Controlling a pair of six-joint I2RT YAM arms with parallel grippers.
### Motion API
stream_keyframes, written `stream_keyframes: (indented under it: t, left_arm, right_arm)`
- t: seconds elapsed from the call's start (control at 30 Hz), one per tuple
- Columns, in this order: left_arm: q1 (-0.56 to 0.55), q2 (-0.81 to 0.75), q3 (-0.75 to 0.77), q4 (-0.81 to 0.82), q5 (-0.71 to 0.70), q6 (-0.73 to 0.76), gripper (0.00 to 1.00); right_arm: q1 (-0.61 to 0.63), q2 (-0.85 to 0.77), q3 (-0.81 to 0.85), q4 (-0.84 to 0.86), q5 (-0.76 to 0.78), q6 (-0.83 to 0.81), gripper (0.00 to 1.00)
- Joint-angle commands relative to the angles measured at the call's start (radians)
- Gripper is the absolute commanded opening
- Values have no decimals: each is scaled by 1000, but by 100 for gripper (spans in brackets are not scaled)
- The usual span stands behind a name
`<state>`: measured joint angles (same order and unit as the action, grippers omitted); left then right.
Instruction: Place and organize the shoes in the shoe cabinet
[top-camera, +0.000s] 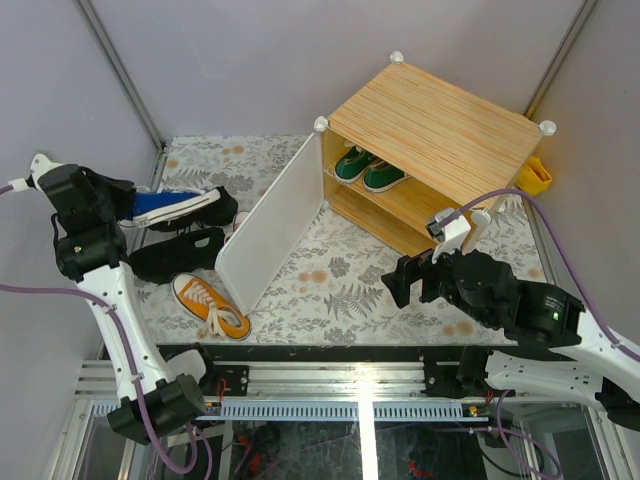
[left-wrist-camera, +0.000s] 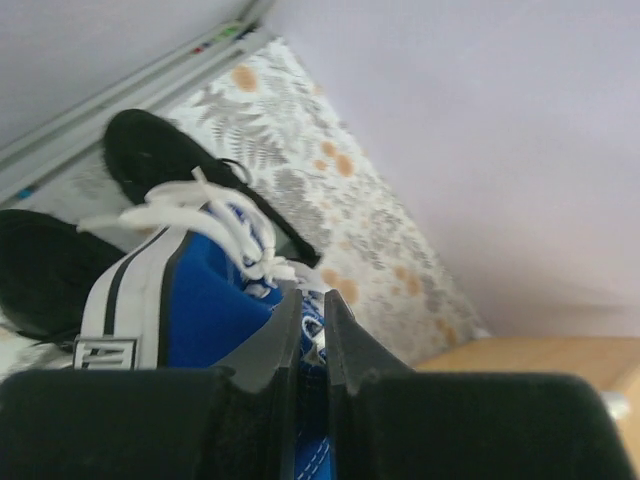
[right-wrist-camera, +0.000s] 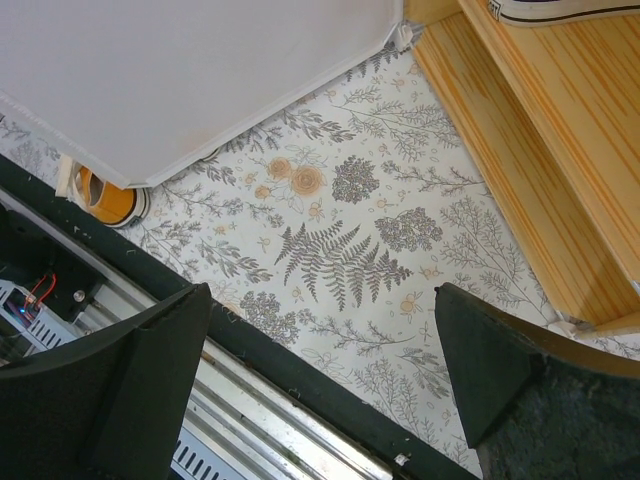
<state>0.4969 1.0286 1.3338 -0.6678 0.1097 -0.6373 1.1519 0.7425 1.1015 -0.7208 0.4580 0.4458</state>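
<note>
- Left claw (left-wrist-camera: 312, 300) pressed nearly together, pinching the blue sneaker (left-wrist-camera: 205, 310) at its opening, at the mat's left side.
- Right claw (right-wrist-camera: 320, 370) spread wide above the floral mat (right-wrist-camera: 340, 250), holding nothing.
- Orange sneaker (top-camera: 210, 305) lies near the front edge, with black shoes (top-camera: 180, 255) just behind it.
- Shoe cabinet (top-camera: 440, 125) stands at the back, its door (top-camera: 275, 225) swung open and green sneakers (top-camera: 368, 170) side by side on an inner shelf.

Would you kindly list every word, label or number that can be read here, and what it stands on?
No text can be read in any view.
Rectangular heel patch on the blue canvas sneaker: dark marks, too blurred to read.
</note>
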Motion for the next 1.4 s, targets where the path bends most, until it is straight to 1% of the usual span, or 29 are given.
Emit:
stream_keyframes:
  t: [0.0, 0.13, 0.27, 0.53, 0.83, 0.93, 1.1, 1.2, 1.37]
  left_arm:
    - [-6, -25, 99, 191, 195, -139, 0]
    - [-6, -22, 158, 249, 259, -200, 0]
    - [-5, -8, 238, 275, 279, -245, 0]
    - [-6, -21, 320, 456, 397, -461, 0]
    - [-6, -43, 372, 658, 549, -678, 0]
    - [-6, -63, 395, 665, 569, -698, 0]
    - [-6, -76, 377, 669, 589, -707, 0]
    - [-6, -57, 381, 671, 597, -701, 0]
    - [-6, 3, 398, 678, 606, -687, 0]
  right_arm:
    - [2, 5, 28, 29, 49, 11, 100]
    - [2, 7, 30, 35, 56, 8, 100]
    - [3, 12, 28, 38, 59, 7, 99]
    - [2, 8, 39, 33, 89, 1, 100]
    - [2, 5, 81, 26, 121, -20, 100]
    - [2, -5, 94, 15, 144, -24, 100]
    - [2, -19, 139, -4, 175, -39, 100]
    - [3, -18, 169, -25, 186, -44, 100]
    - [2, -13, 167, -25, 190, -44, 99]
